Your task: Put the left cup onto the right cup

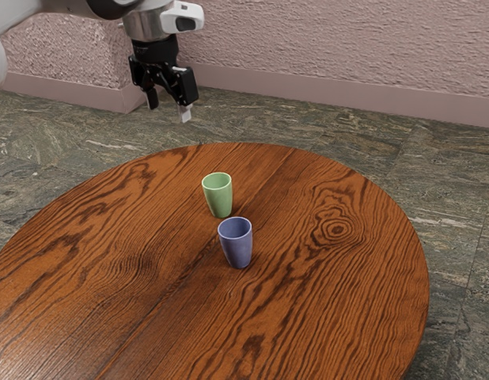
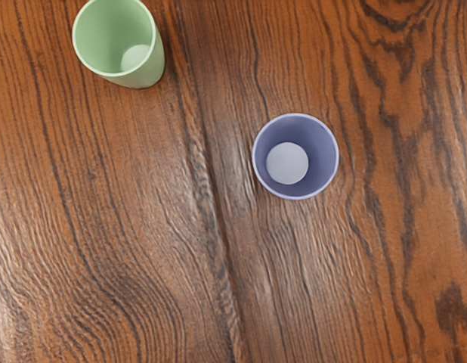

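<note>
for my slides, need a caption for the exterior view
Open end effector high above a round wooden table, where a green cup and a blue cup stand upright and apart

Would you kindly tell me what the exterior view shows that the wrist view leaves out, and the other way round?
The exterior view adds the open pincer, raised well above the table and holding nothing, along with the stone floor and the wall. The wrist view adds a look straight down into the green cup and the blue cup: both are empty, with pale round bottoms. Both views share the two upright cups, standing apart on the wooden table.
</note>
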`<state>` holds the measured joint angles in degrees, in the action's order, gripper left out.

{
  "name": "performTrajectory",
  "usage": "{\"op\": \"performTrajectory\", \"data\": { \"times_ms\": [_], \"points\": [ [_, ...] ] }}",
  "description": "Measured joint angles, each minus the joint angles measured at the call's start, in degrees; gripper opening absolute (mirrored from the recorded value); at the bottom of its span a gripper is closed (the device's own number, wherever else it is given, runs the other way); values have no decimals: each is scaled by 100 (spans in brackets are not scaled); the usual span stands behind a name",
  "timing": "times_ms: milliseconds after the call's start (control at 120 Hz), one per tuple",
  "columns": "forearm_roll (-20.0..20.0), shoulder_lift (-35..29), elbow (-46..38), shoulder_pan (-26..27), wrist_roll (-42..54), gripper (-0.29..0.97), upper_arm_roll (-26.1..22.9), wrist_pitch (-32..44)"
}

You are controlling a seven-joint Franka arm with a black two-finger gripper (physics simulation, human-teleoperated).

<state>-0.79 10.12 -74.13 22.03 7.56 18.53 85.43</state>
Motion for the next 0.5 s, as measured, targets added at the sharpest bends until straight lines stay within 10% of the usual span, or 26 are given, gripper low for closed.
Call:
{"op": "performTrajectory", "data": {
  "times_ms": [500],
  "points": [
    [-57, 912, -369, -912, 120, 66, -32, 810]
  ]
}}
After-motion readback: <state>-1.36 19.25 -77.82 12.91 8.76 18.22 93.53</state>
